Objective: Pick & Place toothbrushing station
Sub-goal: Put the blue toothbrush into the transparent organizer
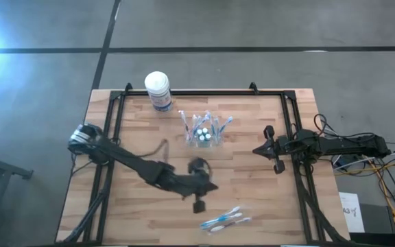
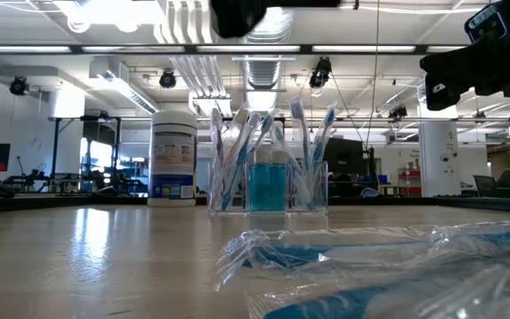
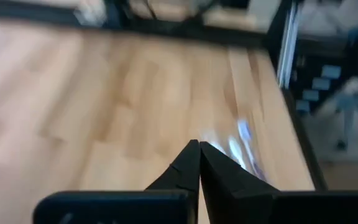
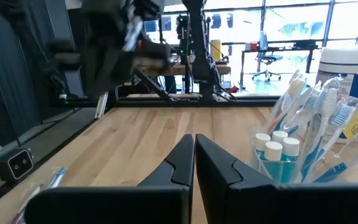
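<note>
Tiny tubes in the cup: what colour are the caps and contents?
White caps over blue-teal contents on the tubes, standing in the clear cup. Best in the right wrist view.

Clear cup [image 1: 205, 134] upright mid-table, toothbrushes [image 2: 237, 151] inside (tubes too)

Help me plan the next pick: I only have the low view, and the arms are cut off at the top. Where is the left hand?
Observer: The left hand is shut with nothing in it, high over the table, still well away from the wrapped toothbrushes that lie closest to your camera.
Operator: And the right hand?
Observer: The right hand is shut too, off to the right of the clear cup and apart from it.
</note>
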`<action>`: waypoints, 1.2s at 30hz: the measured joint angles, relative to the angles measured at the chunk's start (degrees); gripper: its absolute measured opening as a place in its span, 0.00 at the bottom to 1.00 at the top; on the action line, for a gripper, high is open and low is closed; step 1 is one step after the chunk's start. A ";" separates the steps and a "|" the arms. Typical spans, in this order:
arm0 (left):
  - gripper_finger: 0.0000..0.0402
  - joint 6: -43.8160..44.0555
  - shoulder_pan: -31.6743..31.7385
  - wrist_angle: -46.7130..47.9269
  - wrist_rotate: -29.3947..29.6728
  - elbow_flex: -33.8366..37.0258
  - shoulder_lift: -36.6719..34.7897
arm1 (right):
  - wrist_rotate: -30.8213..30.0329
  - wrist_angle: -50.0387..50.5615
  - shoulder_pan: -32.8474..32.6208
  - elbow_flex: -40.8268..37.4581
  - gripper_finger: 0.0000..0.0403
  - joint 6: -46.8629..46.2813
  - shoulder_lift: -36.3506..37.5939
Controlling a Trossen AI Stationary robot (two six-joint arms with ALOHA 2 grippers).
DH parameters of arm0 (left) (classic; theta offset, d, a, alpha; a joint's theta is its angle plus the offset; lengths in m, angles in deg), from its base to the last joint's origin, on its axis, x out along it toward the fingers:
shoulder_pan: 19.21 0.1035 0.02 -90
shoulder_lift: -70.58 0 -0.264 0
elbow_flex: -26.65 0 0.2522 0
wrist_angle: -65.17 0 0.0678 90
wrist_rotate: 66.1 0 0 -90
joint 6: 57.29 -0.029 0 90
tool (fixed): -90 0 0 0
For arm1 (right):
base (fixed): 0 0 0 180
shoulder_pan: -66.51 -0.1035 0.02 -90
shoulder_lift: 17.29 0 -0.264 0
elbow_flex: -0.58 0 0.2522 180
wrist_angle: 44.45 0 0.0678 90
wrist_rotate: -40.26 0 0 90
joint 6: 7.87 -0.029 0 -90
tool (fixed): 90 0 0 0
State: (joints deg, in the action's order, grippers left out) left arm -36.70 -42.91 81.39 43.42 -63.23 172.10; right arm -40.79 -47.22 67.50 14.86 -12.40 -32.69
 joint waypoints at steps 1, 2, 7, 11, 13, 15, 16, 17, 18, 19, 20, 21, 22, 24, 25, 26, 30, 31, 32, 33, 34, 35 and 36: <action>0.04 0.69 -0.02 2.50 -1.39 -2.53 2.34 | 0.00 0.00 0.00 0.02 0.03 0.00 -0.15; 0.07 1.39 -0.02 4.95 -3.26 -5.11 4.72 | 0.00 0.05 0.02 0.02 0.03 0.00 -0.22; 0.23 3.29 -0.02 15.35 -12.93 -18.79 15.88 | 0.00 0.04 0.00 0.02 0.03 0.04 -0.51; 0.36 3.49 0.00 19.36 -18.12 -27.08 22.91 | 0.00 0.31 0.00 0.02 0.03 -0.61 -0.51; 0.42 3.42 0.02 19.14 -19.68 -29.96 25.06 | 0.02 1.30 -0.01 0.02 0.03 -1.48 -0.61; 0.46 2.87 0.04 18.87 -20.59 -32.68 26.80 | 0.03 2.70 -0.02 0.02 0.03 -2.12 -0.83; 0.47 2.45 0.03 18.76 -21.06 -33.57 27.44 | 0.03 3.19 -0.01 0.02 0.03 -2.50 -0.95; 0.48 2.12 0.02 18.83 -21.55 -34.37 28.23 | 0.03 3.25 -0.01 0.02 0.03 -2.84 -1.21; 0.48 2.02 0.02 18.93 -21.85 -35.19 29.07 | 0.03 3.18 -0.02 0.02 0.03 -3.08 -1.44; 0.49 2.00 0.02 18.97 -21.91 -35.79 29.89 | 0.04 3.08 -0.02 0.02 0.03 -3.23 -1.63; 0.49 2.04 0.02 19.13 -21.93 -36.33 30.71 | 0.04 2.61 -0.02 0.02 0.03 -3.15 -1.76; 0.48 2.05 0.02 19.14 -21.97 -36.89 31.55 | 0.04 2.25 0.00 0.02 0.03 -2.61 -1.80; 0.48 2.01 0.00 19.08 -21.87 -37.19 32.22 | 0.04 2.03 -0.02 0.02 0.03 -1.94 -1.75; 0.48 1.99 0.00 19.30 -21.46 -37.17 33.05 | 0.05 1.72 -0.02 0.02 0.03 -1.58 -1.78; 0.48 1.99 0.00 19.46 -21.07 -37.10 33.60 | 0.09 1.78 -0.01 0.02 0.03 -1.64 -1.81; 0.48 2.02 0.00 19.74 -20.59 -37.10 33.94 | 0.20 1.80 -0.01 0.02 0.03 -1.75 -1.82; 0.48 1.50 0.00 21.52 -19.83 -37.05 35.26 | 0.54 3.09 -0.02 0.02 0.03 -2.28 -1.82; 0.48 1.23 0.00 22.63 -19.59 -37.05 35.44 | 0.55 3.08 -0.02 0.02 0.03 -2.54 -1.97; 0.48 0.96 0.00 24.24 -19.16 -37.05 35.49 | 0.55 2.95 -0.02 0.02 0.03 -2.61 -2.11; 0.48 0.99 -0.02 26.41 -18.10 -37.05 35.49 | 0.55 2.96 -0.02 0.02 0.03 -2.73 -2.13; 0.48 1.60 -0.04 28.15 -16.50 -37.07 35.49 | 0.55 2.87 -0.02 0.02 0.03 -2.77 -2.20; 0.48 2.53 -0.10 30.29 -14.28 -37.16 35.48 | 0.55 2.66 -0.02 0.02 0.03 -2.77 -2.33; 0.48 3.16 -0.09 32.75 -11.93 -37.16 35.36 | 0.55 2.63 -0.02 0.02 0.03 -2.77 -2.35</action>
State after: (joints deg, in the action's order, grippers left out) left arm -33.54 -43.01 114.14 31.49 -100.39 207.46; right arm -40.25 -44.59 67.48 14.88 -15.18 -35.03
